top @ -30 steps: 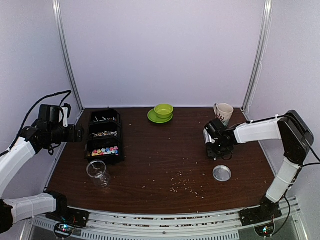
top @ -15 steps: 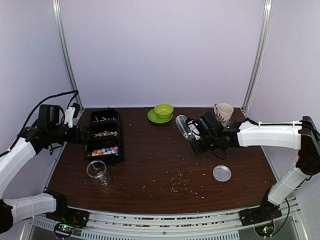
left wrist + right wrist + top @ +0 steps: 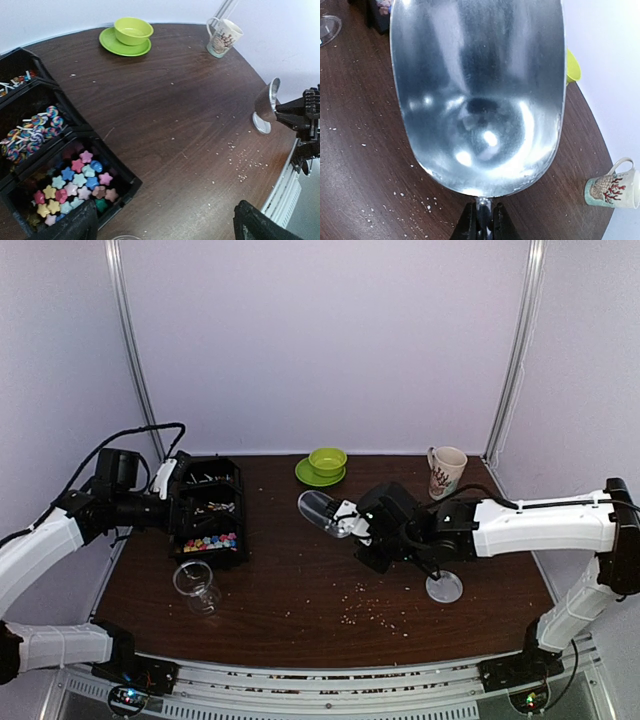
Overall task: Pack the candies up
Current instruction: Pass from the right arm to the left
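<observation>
Dark tabletop (image 3: 300, 585): the candies (image 3: 75, 182) fill the black tray's (image 3: 241, 502) near compartment, leftward of the right hand (image 3: 481, 221), which grips a scoop (image 3: 320, 510) (bowl facing them). The left hand (image 3: 162, 226), open, hovers closer.

Left arm (image 3: 40, 550): white links, black joints, black cable (image 3: 112, 443) looping behind the left claw (image 3: 162, 225), whose fingers (image 3: 75, 227) are black. Right arm (image 3: 540, 525): long white link behind the black right claw (image 3: 481, 220), thin black cable on top.
</observation>
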Robot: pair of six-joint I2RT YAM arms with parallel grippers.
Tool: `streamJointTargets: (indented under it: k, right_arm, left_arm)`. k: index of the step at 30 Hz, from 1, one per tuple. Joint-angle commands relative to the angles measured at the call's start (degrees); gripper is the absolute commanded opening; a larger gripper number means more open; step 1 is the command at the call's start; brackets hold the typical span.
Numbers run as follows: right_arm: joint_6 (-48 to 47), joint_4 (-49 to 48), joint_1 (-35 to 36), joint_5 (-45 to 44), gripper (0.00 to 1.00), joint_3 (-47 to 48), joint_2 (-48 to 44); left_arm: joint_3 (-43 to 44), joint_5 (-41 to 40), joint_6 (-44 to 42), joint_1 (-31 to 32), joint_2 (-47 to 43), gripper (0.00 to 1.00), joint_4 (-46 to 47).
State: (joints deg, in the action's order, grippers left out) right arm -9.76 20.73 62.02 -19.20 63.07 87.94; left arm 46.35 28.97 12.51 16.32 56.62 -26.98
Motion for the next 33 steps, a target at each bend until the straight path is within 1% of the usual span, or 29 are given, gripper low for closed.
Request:
streamJointTargets:
  k: [1,5,8,14,18,27,31,33]
  right_arm:
    - [-5.7,-0.2,3.8,-2.9,0.00,2.9,2.1]
    - [-7.0,-1.0,6.3,-2.2,0.00,3.1,2.2]
    - [-7.6,-1.2,7.5,-1.8,0.00,2.8,2.2]
    - [-8.3,-1.0,9.2,-4.5,0.00,2.6,3.1]
    - [-8.2,-1.0,9.7,-6.0,0.00,2.8,3.6]
    - [-8.4,-4.0,11.6,-7.1,0.00,1.2,2.8]
    - [-8.4,-5.9,11.9,-8.4,0.00,0.5,2.6]
    - [-8.5,-6.3,11.9,-9.3,0.00,0.4,2.9]
  left_arm:
    - [1.2,1.4,3.0,6.3,1.3,0.97,4.1]
    - [2.2,-0.3,4.3,10.8,4.2,0.97,5.6]
    - [2.8,-0.3,5.7,13.1,6.0,0.97,7.7]
    - [6.7,-0.4,6.6,18.9,10.3,0.95,9.0]
    - [8.9,-0.2,6.5,21.7,13.2,0.94,9.1]
    - [9.6,1.5,7.1,23.5,18.1,0.78,10.7]
    - [9.5,4.2,7.0,23.7,19.0,0.60,12.0]
    - [9.6,4.7,7.0,23.8,19.3,0.57,12.3]
